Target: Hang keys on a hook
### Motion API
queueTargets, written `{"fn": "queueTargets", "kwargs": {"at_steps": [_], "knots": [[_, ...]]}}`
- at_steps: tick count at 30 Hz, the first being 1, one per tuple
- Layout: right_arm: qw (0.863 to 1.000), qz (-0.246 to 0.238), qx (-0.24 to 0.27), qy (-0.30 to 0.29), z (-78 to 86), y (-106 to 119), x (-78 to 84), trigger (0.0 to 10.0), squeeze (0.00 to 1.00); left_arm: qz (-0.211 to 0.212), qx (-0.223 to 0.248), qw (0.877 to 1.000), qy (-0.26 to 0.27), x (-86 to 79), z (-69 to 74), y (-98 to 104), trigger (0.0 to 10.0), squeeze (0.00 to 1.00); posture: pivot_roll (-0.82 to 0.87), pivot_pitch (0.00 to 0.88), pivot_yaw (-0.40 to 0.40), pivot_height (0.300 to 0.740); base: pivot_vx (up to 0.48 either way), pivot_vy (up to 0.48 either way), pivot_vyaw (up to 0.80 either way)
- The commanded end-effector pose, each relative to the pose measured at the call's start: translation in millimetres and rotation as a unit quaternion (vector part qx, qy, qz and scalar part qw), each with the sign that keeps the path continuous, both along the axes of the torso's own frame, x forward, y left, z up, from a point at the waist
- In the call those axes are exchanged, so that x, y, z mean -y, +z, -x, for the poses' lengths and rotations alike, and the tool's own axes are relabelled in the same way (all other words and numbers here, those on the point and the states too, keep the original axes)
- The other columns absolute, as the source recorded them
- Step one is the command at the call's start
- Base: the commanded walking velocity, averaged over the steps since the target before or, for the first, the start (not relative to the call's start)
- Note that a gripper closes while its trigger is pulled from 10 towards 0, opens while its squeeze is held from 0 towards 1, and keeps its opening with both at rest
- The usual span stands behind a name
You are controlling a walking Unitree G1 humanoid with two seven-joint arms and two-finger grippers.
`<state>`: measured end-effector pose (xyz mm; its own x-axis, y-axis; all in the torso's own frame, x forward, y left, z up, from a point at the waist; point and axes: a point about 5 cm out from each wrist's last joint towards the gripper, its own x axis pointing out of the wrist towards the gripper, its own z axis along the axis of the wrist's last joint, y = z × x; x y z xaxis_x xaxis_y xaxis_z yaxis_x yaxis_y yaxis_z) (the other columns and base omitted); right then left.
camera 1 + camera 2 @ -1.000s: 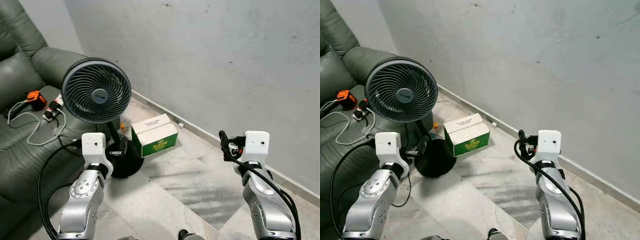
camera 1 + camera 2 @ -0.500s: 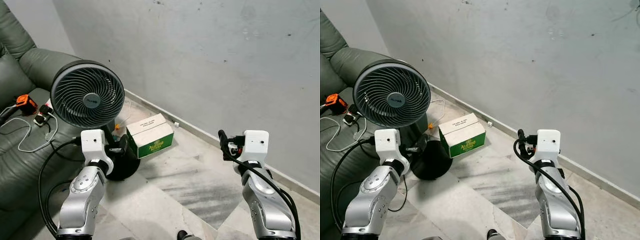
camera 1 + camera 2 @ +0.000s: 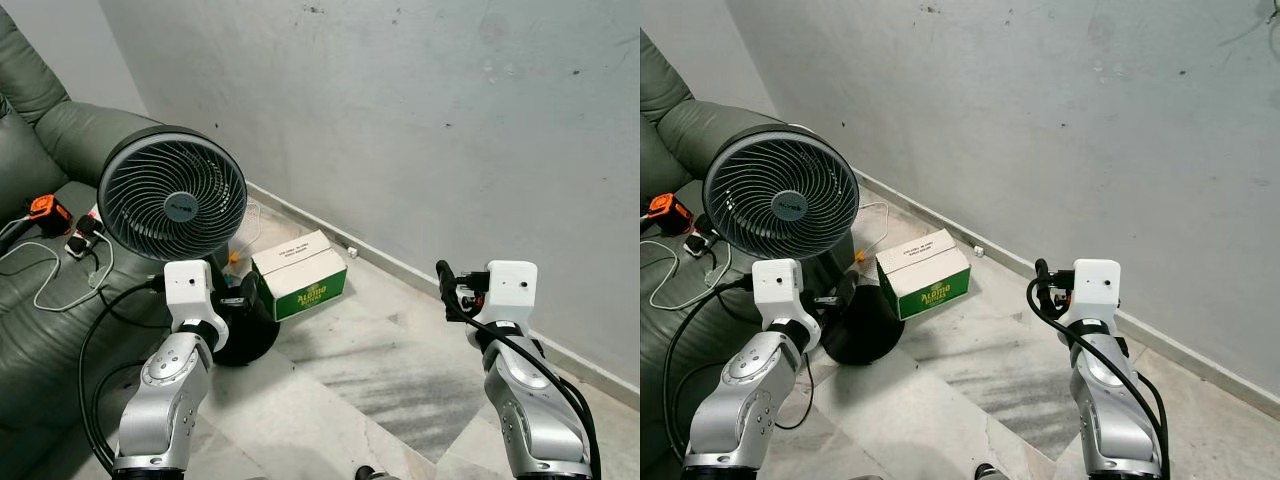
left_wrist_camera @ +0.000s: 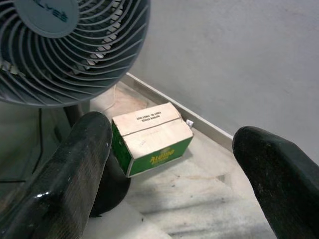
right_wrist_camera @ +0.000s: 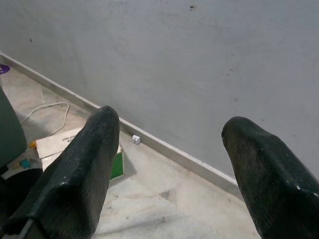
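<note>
Grey fan [image 3: 172, 194] shifted with camera, both hands' fingers [image 4: 75, 169] [image 5: 89, 169] apart as before

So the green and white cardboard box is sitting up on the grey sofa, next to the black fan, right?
Not quite. The green and white cardboard box sits on the marble floor, not the grey sofa. It is beside the black fan, as the left eye view shows.

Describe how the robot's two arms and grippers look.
Both arms are silver metal with rounded joints. The left arm and right arm each carry a white boxy wrist block, and black cables loop alongside. The left gripper and right gripper each have two thick black fingers.
</note>
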<state>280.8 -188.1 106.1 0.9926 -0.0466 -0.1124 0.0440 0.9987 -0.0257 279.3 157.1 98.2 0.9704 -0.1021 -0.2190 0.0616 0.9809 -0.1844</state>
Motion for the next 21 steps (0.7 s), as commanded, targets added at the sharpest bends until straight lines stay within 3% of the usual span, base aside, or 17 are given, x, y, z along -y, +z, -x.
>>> {"fn": "queueTargets", "kwargs": {"at_steps": [1,15,21], "knots": [[1.0,-0.001,0.003,-0.002,1.1,2.5,-0.3,10.0,0.0,-0.005,0.003,1.0,-0.001,-2.1,0.3,3.4,10.0,0.0,0.04,0.133,0.058,0.74,0.0,0.0,-0.79],[1.0,0.002,0.004,0.002,0.1,2.6,-1.3,10.0,0.0,-0.001,0.001,1.0,-0.01,0.8,2.5,1.8,10.0,0.0,0.04,0.13,0.055,0.74,0.0,0.0,-0.77],[1.0,0.003,0.005,0.002,-0.2,2.7,-1.1,10.0,0.0,-0.001,0.0,1.0,-0.012,1.6,2.8,1.5,10.0,0.0,0.04,0.127,0.053,0.74,0.0,-0.102,-0.07]]}}
